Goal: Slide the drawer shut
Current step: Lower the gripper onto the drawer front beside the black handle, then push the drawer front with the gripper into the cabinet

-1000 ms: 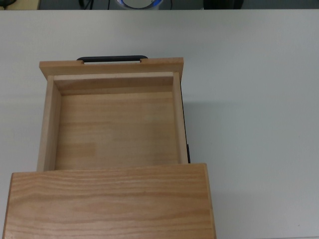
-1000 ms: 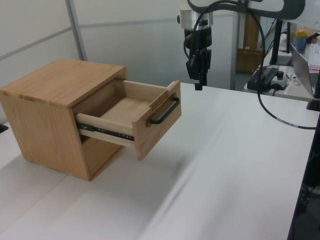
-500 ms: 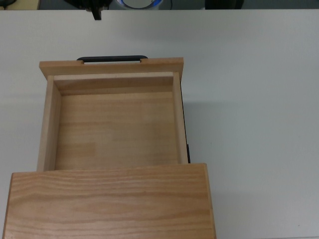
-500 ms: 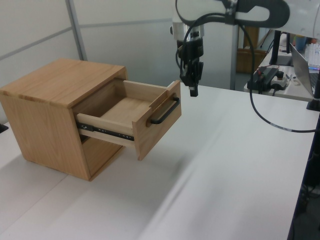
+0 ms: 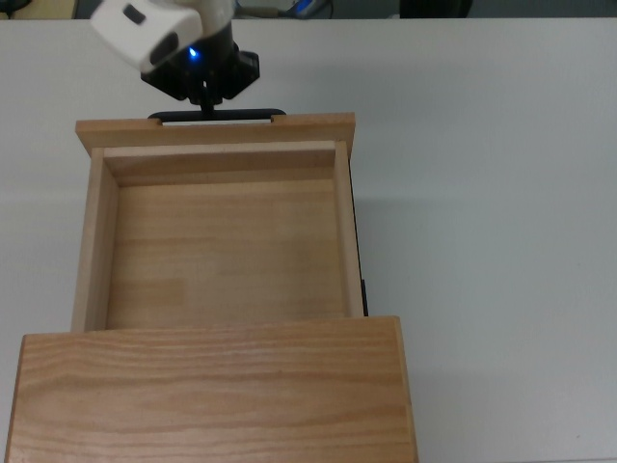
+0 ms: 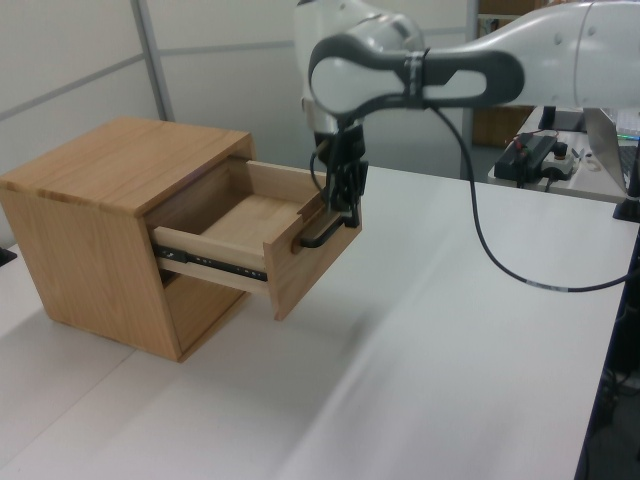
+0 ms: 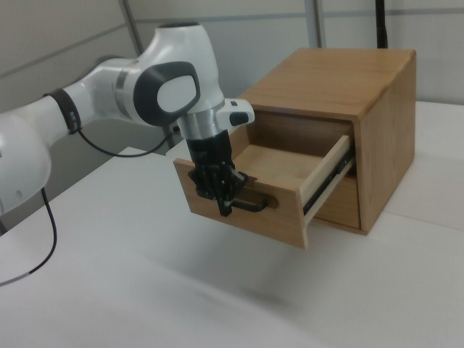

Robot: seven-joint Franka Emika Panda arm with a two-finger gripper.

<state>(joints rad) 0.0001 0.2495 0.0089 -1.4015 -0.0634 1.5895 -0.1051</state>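
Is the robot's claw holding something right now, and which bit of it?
No, it holds nothing. The gripper is right at the drawer's black bar handle, but a real grasp isn't visible.

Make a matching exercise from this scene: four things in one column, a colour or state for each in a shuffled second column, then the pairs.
1. drawer
2. handle
3. cabinet top
4. gripper

A. thin black bar
B. pulled out, nothing inside
C. in front of the drawer's front panel, at the bar
D. flat grained wood

Pairs: 1-B, 2-A, 3-D, 4-C
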